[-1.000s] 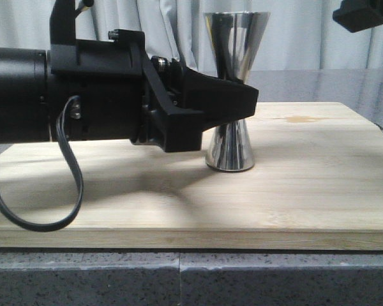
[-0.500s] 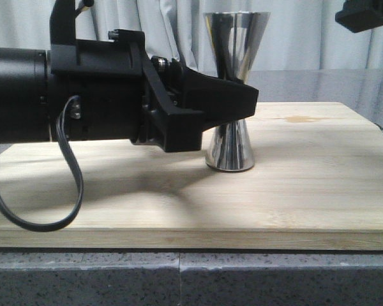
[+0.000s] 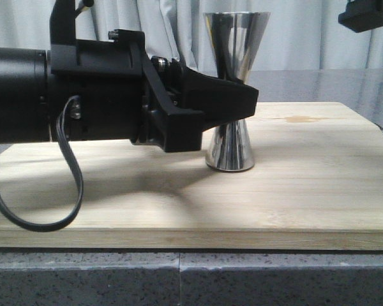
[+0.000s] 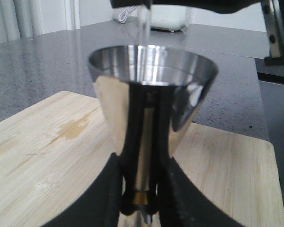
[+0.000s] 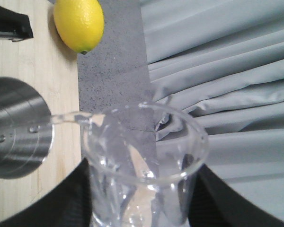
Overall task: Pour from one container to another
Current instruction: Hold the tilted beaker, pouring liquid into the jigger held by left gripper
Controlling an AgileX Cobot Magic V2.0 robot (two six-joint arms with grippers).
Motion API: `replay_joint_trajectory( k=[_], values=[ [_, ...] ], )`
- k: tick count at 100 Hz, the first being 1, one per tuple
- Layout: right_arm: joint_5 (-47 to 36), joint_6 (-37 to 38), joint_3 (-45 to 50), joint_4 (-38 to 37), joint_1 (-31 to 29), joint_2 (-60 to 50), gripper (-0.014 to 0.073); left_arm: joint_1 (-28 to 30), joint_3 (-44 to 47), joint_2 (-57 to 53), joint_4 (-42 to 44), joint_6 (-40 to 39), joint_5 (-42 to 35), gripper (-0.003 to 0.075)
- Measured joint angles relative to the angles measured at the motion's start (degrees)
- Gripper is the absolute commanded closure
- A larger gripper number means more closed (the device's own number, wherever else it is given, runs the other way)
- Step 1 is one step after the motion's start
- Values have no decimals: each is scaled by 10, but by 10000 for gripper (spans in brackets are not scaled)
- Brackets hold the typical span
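The right fingers (image 5: 142, 198) grip the tipped beaker (image 5: 144, 161). Water runs into the jigger (image 4: 151, 94) on the board (image 3: 306, 185). The left fingers (image 4: 141, 201) pinch its waist. Pouring is nearly done.

Pale wooden board (image 3: 306, 191) lay on grey speckled counter (image 3: 179, 280), steel jigger (image 3: 233, 95) stood upright on board, lemon (image 5: 79, 23) at board's edge
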Motion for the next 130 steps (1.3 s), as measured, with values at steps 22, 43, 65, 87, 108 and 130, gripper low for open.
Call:
replay_joint_trajectory(
  k=[22,43,65,87,108,130],
  values=[
    [-1,0,0,-12,0,0,400,0,0,0,0,0,0,739],
    [-4,0,0,-22,0,0,400,0,0,0,0,0,0,739],
    [-4,0,0,-34,0,0,400,0,0,0,0,0,0,739],
    [-4,0,0,-48,0,0,400,0,0,0,0,0,0,739],
    [-4,0,0,-67,0,0,400,0,0,0,0,0,0,739],
    [-4,0,0,-82,0,0,400,0,0,0,0,0,0,739]
  ],
)
